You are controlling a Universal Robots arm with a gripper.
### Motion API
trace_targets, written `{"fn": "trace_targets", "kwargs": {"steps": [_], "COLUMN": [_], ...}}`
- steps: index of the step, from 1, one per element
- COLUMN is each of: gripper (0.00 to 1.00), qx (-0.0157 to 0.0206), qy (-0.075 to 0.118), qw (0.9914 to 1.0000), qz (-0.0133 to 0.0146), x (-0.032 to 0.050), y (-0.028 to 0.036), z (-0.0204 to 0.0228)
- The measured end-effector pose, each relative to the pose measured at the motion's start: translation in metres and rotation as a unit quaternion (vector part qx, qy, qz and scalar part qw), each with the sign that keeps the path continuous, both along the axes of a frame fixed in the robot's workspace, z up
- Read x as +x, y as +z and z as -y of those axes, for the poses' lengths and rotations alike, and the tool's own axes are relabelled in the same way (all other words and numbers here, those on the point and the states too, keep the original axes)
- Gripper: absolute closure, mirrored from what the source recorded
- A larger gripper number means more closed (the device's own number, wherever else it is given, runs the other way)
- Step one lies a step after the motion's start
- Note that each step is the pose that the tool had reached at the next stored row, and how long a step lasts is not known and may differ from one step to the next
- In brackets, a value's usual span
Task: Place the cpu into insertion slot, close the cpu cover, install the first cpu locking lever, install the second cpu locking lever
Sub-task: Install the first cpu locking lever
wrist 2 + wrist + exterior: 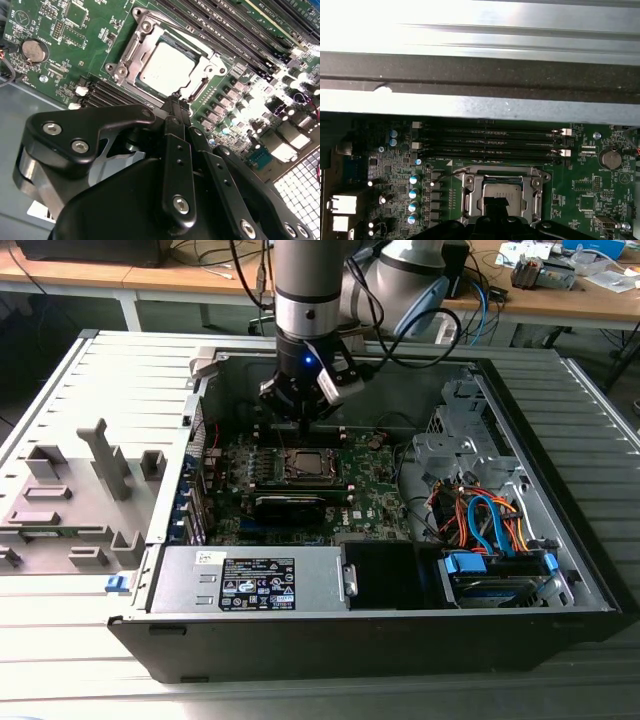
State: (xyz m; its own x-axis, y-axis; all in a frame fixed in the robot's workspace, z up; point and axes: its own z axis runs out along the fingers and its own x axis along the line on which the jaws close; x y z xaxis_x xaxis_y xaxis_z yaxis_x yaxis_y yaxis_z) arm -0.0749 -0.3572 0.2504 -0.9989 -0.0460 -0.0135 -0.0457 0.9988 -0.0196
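The gripper [177,102] is hanging just above the edge of the insertion slot [131,59]. Its fingertips are standing together, and I am seeing nothing held between them.

The cpu [167,67] is already sitting in the socket with its silvery top facing up, and the cpu cover [212,62] is lying down around it as a frame. In the exterior view the socket is at about 6 o'clock from the gripper, on the green motherboard [375,490] inside the open computer case [560,570].

I am judging that a small sideways slip of the fingertips could scratch the chip or bend the thin frame, because they are working so near its edge.

A white label [258,583] is showing on the power supply, but I am not able to read its print.
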Motion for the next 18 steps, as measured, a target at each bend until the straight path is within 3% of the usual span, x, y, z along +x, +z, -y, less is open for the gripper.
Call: {"fn": "trace_targets", "kwargs": {"steps": [18], "gripper": [0.89], "qx": [0.0000], "qy": [0.000], "qw": [1.00000], "qz": [0.0000], "x": [-0.0219], "y": [0.0000], "z": [0.0000]}}
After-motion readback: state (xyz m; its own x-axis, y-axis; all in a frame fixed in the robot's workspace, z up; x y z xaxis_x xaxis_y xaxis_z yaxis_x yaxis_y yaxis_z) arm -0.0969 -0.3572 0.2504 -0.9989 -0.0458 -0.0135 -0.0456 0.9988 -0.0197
